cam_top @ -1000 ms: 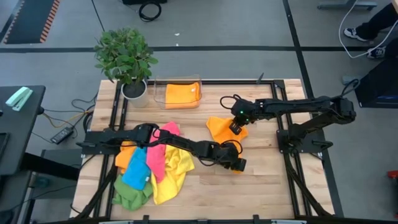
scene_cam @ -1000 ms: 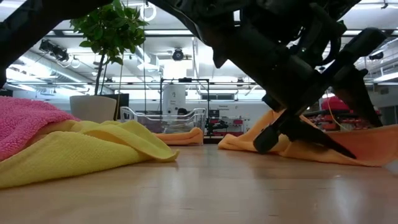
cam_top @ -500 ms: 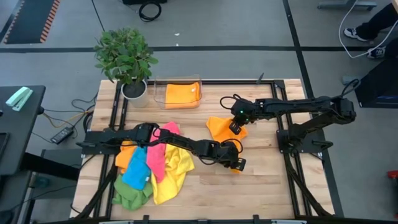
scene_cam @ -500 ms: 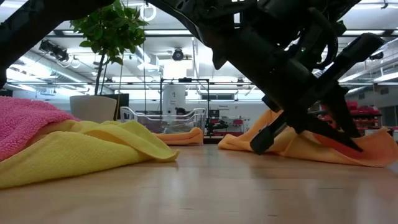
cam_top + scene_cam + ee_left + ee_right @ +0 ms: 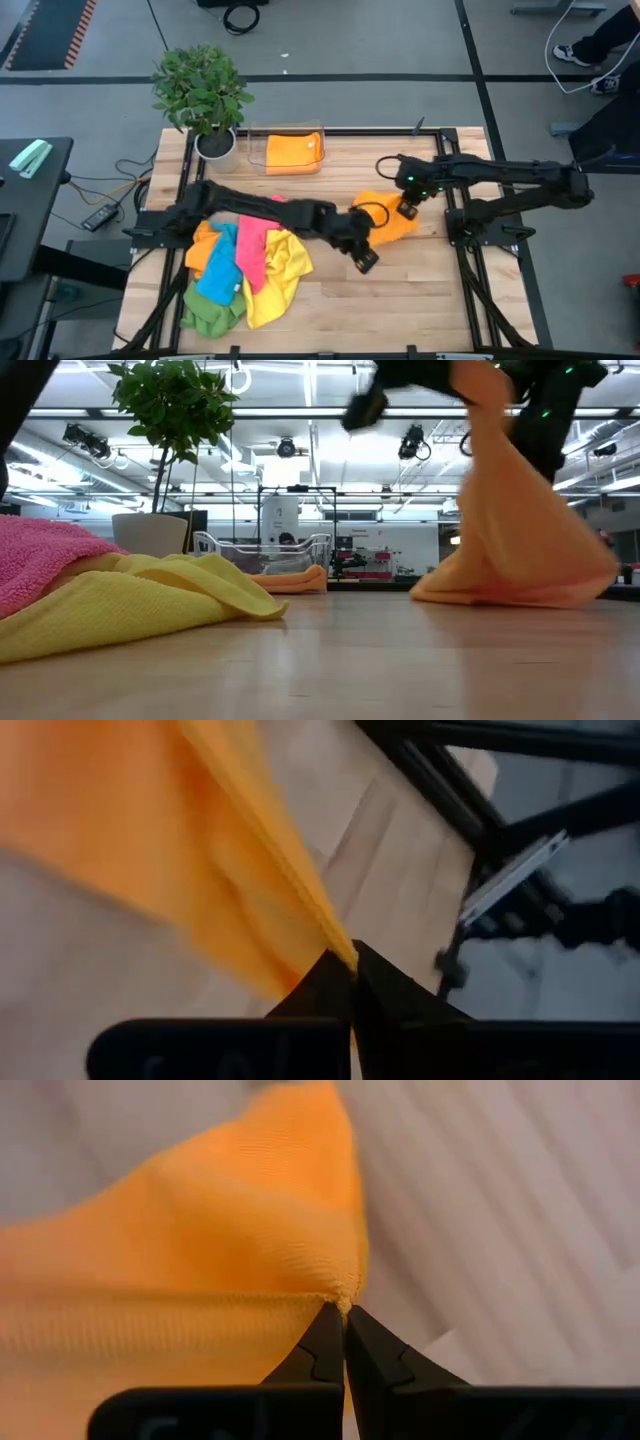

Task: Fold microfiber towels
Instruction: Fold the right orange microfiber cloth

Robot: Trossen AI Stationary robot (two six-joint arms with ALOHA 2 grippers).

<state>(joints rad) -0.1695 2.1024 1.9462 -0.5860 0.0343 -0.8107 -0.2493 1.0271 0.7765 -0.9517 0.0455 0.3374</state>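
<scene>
From above, my left tool [image 5: 366,258] and right tool [image 5: 407,210] sit at either end of the orange towel [image 5: 385,220], right of the table's [image 5: 420,290] centre, the heap of towels [image 5: 240,270] at nine o'clock from it. Each wrist view shows what that view cannot: my fingers pinched tight on a towel corner [image 5: 343,1295], the left likewise [image 5: 345,955]. The low view shows the towel [image 5: 510,530] hanging, its bottom seemingly touching the table.

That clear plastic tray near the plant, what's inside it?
The clear tray holds a folded orange towel. Whether another towel lies beneath it cannot be seen, since the top one covers it.
</scene>
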